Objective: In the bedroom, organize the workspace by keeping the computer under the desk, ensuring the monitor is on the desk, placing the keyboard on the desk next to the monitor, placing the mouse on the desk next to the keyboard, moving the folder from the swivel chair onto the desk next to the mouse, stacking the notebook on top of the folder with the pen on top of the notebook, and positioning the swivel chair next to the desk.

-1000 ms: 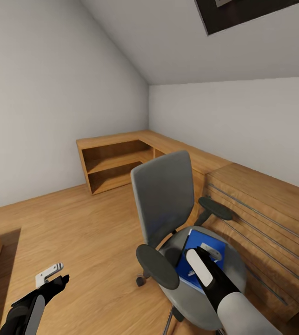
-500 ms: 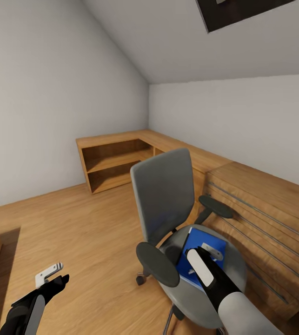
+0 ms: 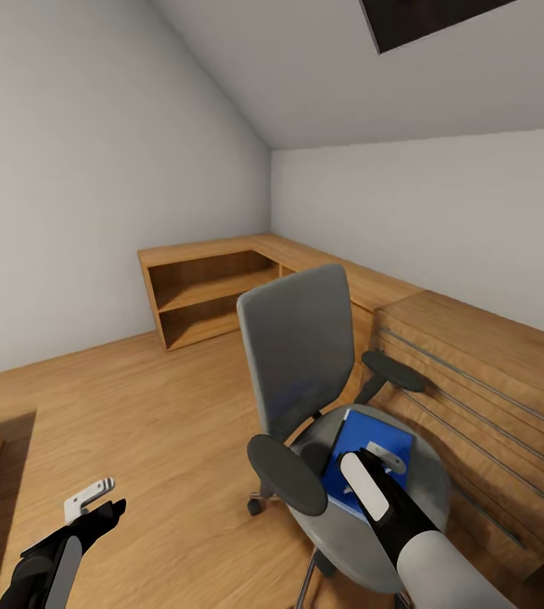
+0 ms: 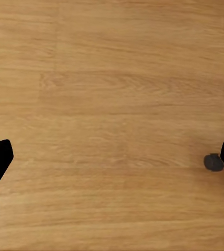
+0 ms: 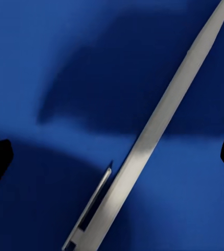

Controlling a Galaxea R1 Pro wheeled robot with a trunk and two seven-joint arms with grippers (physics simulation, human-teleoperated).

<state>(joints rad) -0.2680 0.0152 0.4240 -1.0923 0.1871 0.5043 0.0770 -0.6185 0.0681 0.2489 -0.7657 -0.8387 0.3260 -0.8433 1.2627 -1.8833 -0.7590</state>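
— Where is the folder [image 3: 363, 448]?
— We see it lower right of centre, flat on the chair [image 3: 305, 372] seat, with the pen [image 5: 153, 130] lying on its blue cover.
— And our right gripper [image 5: 112, 157]?
— Spread wide above the pen, gripping nothing.
— The left gripper [image 4: 112, 159]?
— Lower left, jaws apart over bare wooden floor [image 4: 112, 78].
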